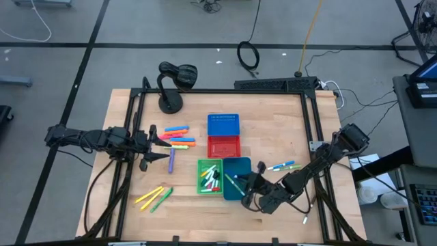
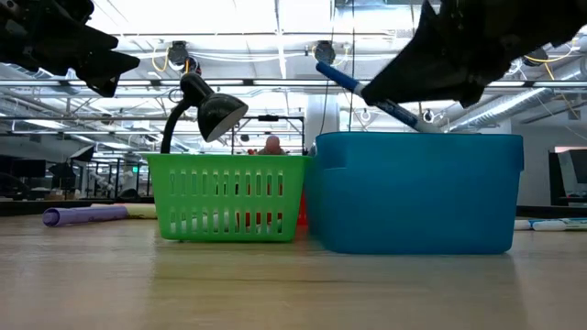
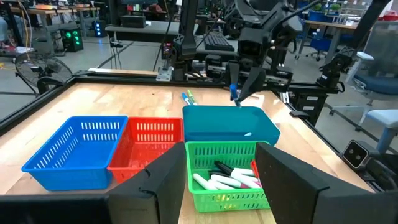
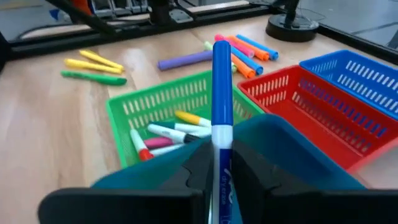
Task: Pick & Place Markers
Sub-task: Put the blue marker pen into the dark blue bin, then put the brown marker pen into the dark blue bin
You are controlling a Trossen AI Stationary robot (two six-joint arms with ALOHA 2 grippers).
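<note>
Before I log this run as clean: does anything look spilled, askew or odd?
Nothing looks spilled or damaged. The bins stand upright. The right end effector holds a blue marker above the teal bin. Loose markers lie near the idle left end effector, unsorted rather than spilled.

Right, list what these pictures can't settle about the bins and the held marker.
- Teal bin: its solid wall hides the contents in the low view; the right gripper covers most of it in the right wrist view.
- Blue marker: its lower end is hidden between the gripper's fingers.
- Green bin: markers too small to count from above.
- Red bin: almost hidden behind the green bin, low view.
- Left gripper: empty, fingers apart.
</note>
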